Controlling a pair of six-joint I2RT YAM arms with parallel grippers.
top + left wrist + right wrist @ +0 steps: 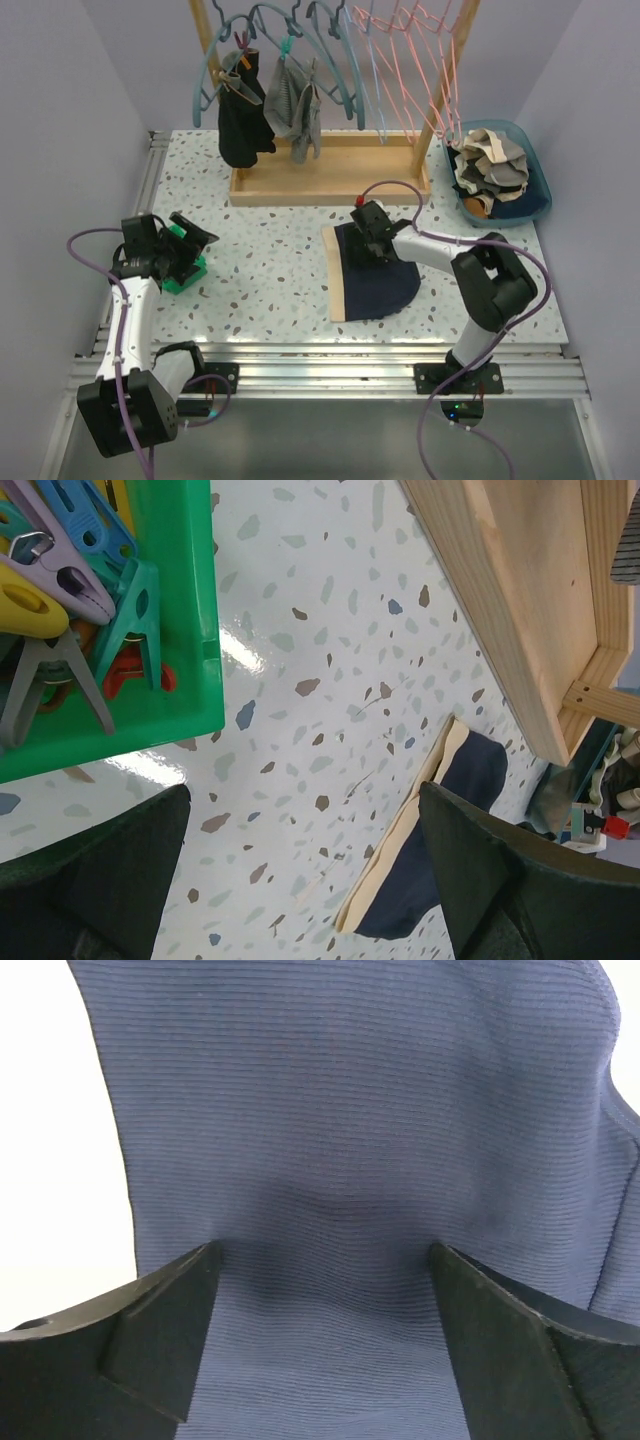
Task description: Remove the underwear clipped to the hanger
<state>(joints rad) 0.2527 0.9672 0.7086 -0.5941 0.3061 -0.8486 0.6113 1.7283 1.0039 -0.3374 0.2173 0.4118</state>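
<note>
Two pieces of underwear hang from teal plastic hangers (pixel 340 60) on a wooden rack (pixel 330 180) at the back of the table (pixel 270 290). One is the black underwear (pixel 243 125), limp and folded on itself. Just beside it is the grey underwear (pixel 297 110), soft and crumpled, with a green peg (pixel 288 48) at its top. Thin pink wire hangers (pixel 420 60) fill the rack's right half.

A third piece, the navy underwear (pixel 375 275), lies flat on the table in front of the rack. It is roughly fan-shaped, with a cream waistband along its left edge. The right wrist view shows its cloth is finely ribbed. The right gripper (pixel 368 238) is down on its upper part, jaws spread wide with the cloth between and beneath the dark fingers (pixel 160 1330), nothing pinched.

The left gripper (pixel 195 240) is at the table's left side, over a glossy green plastic tray (pixel 195 600). Its jaws are released and hold nothing. The tray holds plastic clothes pegs (pixel 60 580) in yellow, lilac, teal, grey and red.

The table top is white, speckled with grey, brown and blue chips, and shiny enough to catch glare. A blue plastic basket (pixel 540 190) at the far right holds a heap of grey, cream and tan clothes.
</note>
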